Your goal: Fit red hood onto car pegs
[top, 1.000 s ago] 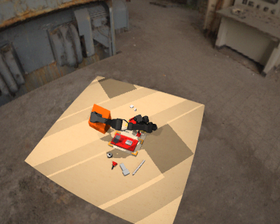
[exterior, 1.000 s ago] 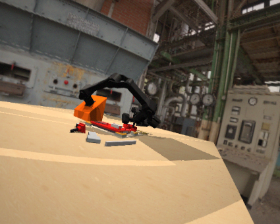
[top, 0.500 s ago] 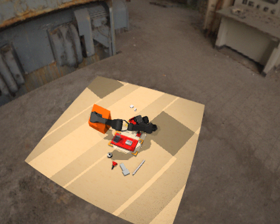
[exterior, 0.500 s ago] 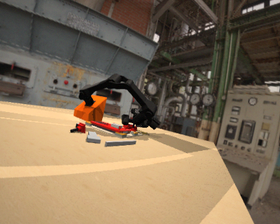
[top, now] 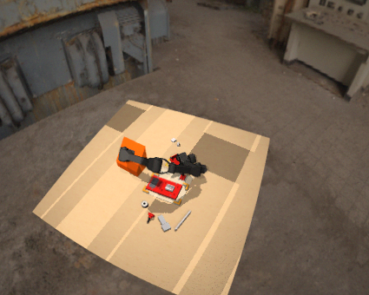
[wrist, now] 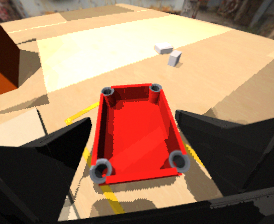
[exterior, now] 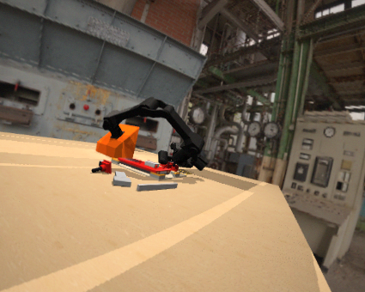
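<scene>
Claw (wrist: 138,145) wide open, holding nothing; hood (wrist: 136,134) on counter (wrist: 113,45) between its fingers, hollow side up, four corner bosses visible; chassis (top: 165,186) just beside.

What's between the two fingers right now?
In the wrist view, the red hood lies hollow side up between the open fingers, neither touching it. Bare table shows beyond it.

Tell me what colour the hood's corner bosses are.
Grey, on the red hood; clearest in the wrist view.
</scene>
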